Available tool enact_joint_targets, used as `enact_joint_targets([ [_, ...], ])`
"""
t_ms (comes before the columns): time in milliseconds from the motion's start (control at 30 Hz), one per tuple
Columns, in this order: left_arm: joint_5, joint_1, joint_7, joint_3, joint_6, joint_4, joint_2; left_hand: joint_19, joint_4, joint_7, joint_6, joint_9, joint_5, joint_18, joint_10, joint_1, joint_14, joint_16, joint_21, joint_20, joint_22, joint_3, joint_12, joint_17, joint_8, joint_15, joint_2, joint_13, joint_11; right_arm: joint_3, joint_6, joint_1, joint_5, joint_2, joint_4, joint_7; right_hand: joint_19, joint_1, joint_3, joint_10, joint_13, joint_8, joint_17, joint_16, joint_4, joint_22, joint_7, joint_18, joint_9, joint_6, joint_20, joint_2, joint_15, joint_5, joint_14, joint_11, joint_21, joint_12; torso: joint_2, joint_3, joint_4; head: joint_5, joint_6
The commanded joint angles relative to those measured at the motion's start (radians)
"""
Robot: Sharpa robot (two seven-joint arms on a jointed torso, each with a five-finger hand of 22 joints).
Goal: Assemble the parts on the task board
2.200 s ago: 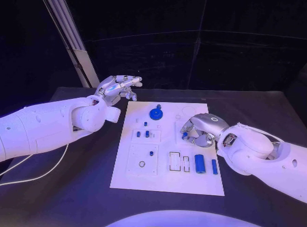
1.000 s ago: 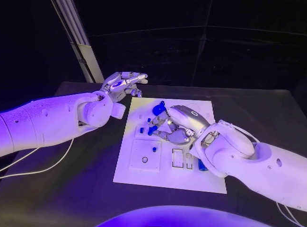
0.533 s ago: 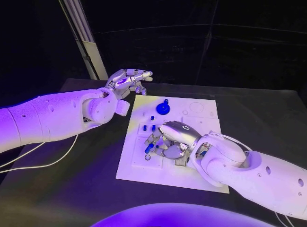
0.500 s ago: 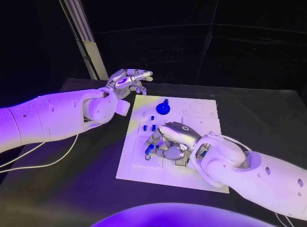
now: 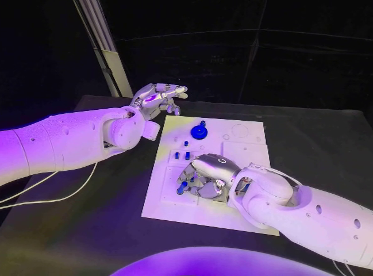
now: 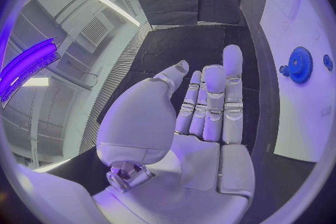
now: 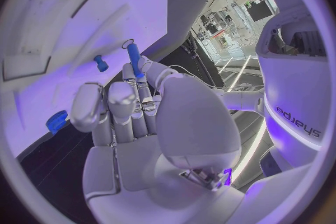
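Head view: the right arm reaches in from four o'clock, its right hand lying knuckles-up over the lower middle of the white task board, fingers curled down towards the board. A blue part shows at the fingertips near the board's left edge. The left arm enters from nine o'clock and holds the left hand raised beyond the board's far left corner, at about eleven o'clock from the board, fingers loosely apart and holding nothing. A blue gear stands on the far half of the board, with small blue pegs between it and the right hand. The board lies in the middle of the black table.

Left wrist view: the left hand is open, fingers partly bent and side by side, the palm bare. The blue gear sits on the white board beyond it.

Right wrist view: the right hand pinches a slim blue pin between thumb and finger, the pin's tip at the board. A small blue peg stands just beside it. The word "sharpa" reads on the white arm casing.
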Motion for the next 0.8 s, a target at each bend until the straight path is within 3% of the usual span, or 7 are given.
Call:
enact_joint_targets([
  [33,0.003,0.001,0.01,0.001,0.005,0.0,0.002,-0.001,0.0,-0.001,-0.006,-0.001,-0.002,0.014,-0.007,0.005,-0.006,-0.003,-0.002,-0.001,-0.001,-0.004,0.006,-0.001,0.005,0.0,0.007,0.0,-0.002,-0.001,0.006,0.001,-0.04,0.005,-0.003,-0.015,0.004,0.006,0.006,-0.003,0.0,-0.004,0.001,0.006,0.0,0.001,0.009,-0.007,0.001,0.001,0.001,-0.002,-0.004,0.004,0.0,0.006,0.004,-0.007,0.001,0.0002,0.0007,0.001,0.0],
  [367,0.003,0.001,0.009,0.001,0.006,-0.001,0.002,-0.001,0.0,-0.001,-0.006,-0.001,-0.002,0.014,-0.007,0.005,-0.006,-0.003,-0.002,-0.001,-0.001,-0.004,0.006,-0.001,0.005,0.0,0.007,0.0,-0.002,-0.002,0.003,0.001,-0.063,0.015,-0.011,-0.032,0.004,0.005,0.006,-0.003,0.0,-0.004,0.001,0.006,0.0,0.0,0.009,-0.007,0.001,0.001,0.001,-0.002,-0.004,0.005,0.0,0.006,0.004,-0.007,0.002,-0.0006,-0.0003,0.002,-0.001],
  [800,0.003,0.001,0.007,0.001,0.007,-0.002,0.002,0.0,0.001,-0.001,-0.008,-0.001,-0.002,0.014,-0.009,0.005,-0.006,-0.003,-0.003,0.0,-0.002,-0.006,0.007,-0.001,0.005,0.001,0.007,0.0,-0.002,-0.009,0.058,0.0,-0.09,0.026,-0.014,-0.061,0.004,0.004,0.006,-0.002,0.0,-0.004,0.0,0.006,0.0,0.001,0.009,-0.007,0.001,0.002,0.001,-0.002,-0.004,0.007,0.0,0.006,0.004,-0.007,0.001,-0.0005,0.0005,0.003,-0.005],
])
